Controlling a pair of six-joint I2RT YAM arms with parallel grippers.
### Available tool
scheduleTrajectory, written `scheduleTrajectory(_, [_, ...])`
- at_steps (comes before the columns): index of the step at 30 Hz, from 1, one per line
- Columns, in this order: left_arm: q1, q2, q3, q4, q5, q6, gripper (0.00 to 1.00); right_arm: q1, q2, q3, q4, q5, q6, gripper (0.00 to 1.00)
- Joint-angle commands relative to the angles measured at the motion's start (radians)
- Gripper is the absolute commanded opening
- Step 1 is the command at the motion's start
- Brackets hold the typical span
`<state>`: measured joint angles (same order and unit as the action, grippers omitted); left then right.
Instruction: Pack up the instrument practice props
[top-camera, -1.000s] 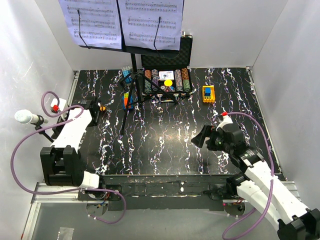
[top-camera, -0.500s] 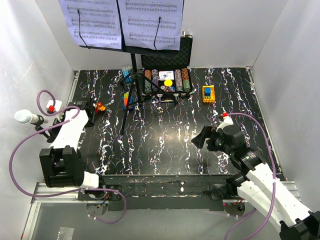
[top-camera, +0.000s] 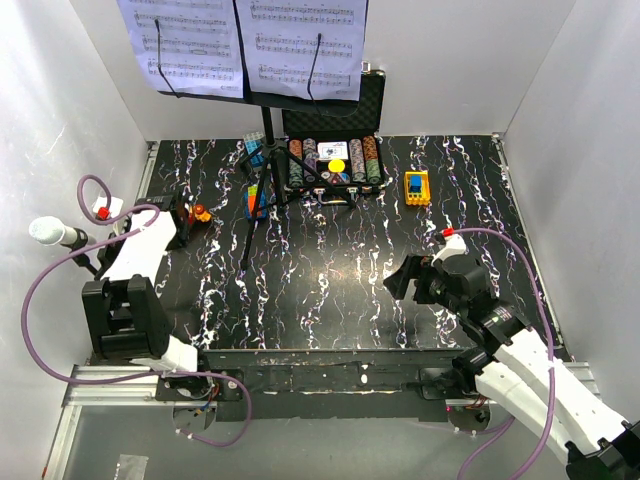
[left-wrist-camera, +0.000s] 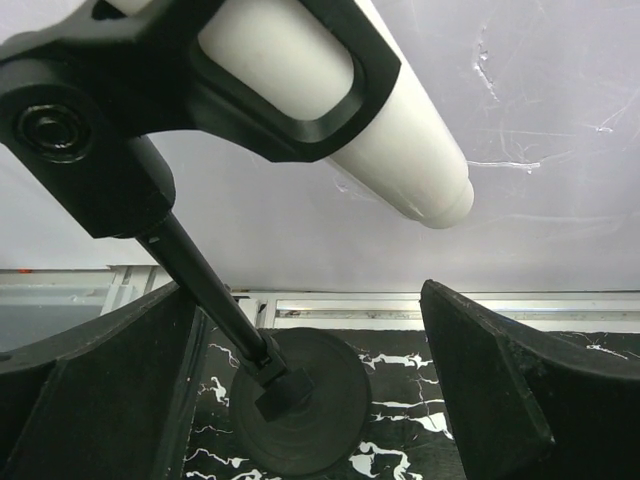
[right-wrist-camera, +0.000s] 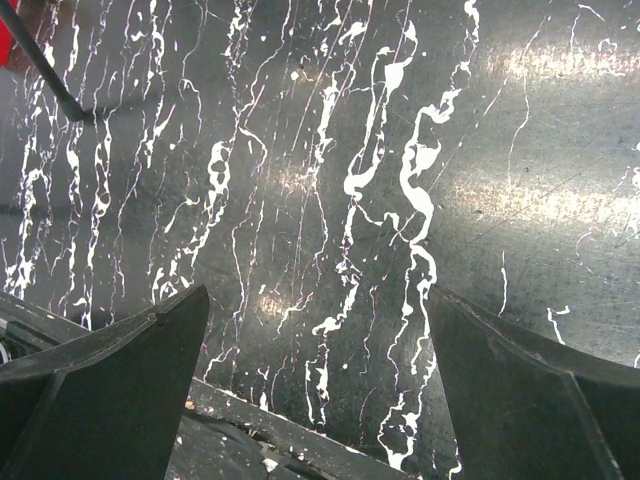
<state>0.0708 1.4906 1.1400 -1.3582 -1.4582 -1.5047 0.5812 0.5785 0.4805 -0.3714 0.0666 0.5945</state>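
Mic (left-wrist-camera: 410, 160) just ahead of left gripper (left-wrist-camera: 310, 320), prob. untouched.

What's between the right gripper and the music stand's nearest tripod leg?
Nothing: only bare marbled tabletop separates the right gripper from the tripod leg in the top view.

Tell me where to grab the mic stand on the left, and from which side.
Probably the thin black post between the clip holding the white microphone and the round base. It is bare, slanted and narrow enough for the open left claw, which faces it from the table side.
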Motion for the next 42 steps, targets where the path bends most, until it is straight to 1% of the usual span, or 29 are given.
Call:
scheduleTrajectory(1, [0.006,-0.038,0.0,-0.251,-0.166,-0.013,0.92,0.016,0.006,-0.006,0.026,0.022,-0.013,0.98])
scheduleTrajectory(3, [0.006,-0.05,-0.013,-0.225,-0.166,0.017,0.9,0.017,0.006,-0.005,0.023,0.024,-0.015,0.98])
scheduleTrajectory(7, [0.009,-0.064,-0.013,-0.231,-0.166,0.018,0.82,0.02,0.003,-0.005,0.014,0.027,-0.016,0.98])
scheduleTrajectory(11, [0.007,-0.095,-0.034,-0.225,-0.168,0.034,0.68,0.025,0.001,-0.003,0.011,0.033,-0.018,0.98])
scheduleTrajectory(14, [0.007,-0.122,-0.052,-0.213,-0.166,0.049,0.6,0.029,0.003,-0.002,0.009,0.033,-0.022,0.98])
scheduleTrajectory(15, [0.007,-0.127,-0.06,-0.21,-0.166,0.052,0.54,0.031,0.001,-0.002,0.009,0.035,-0.022,0.98])
scheduleTrajectory(16, [0.009,-0.133,-0.062,-0.211,-0.166,0.054,0.49,0.034,0.001,-0.003,0.008,0.038,-0.022,0.98])
scheduleTrajectory(25, [0.009,-0.153,-0.072,-0.211,-0.157,0.058,0.16,0.042,-0.011,-0.005,0.002,0.052,-0.028,0.98])
scheduleTrajectory(27, [0.007,-0.159,-0.075,-0.211,-0.154,0.06,0.03,0.043,-0.009,-0.003,0.0,0.052,-0.027,0.98])
scheduleTrajectory(28, [0.007,-0.162,-0.077,-0.211,-0.154,0.06,0.0,0.043,-0.009,-0.003,-0.001,0.053,-0.028,0.98])
scheduleTrajectory(35, [0.007,-0.196,-0.1,-0.205,-0.142,0.058,0.0,0.043,-0.002,0.003,-0.008,0.052,-0.028,0.98])
scheduleTrajectory(40, [0.001,-0.225,-0.086,-0.231,-0.13,0.052,0.0,0.043,0.007,0.003,-0.006,0.045,-0.03,0.98])
scheduleTrajectory(41, [0.001,-0.228,-0.086,-0.234,-0.128,0.054,0.04,0.043,0.009,0.006,-0.006,0.045,-0.03,0.98])
scheduleTrajectory(42, [0.0,-0.236,-0.086,-0.234,-0.126,0.057,0.22,0.043,0.014,0.006,-0.006,0.044,-0.03,0.98])
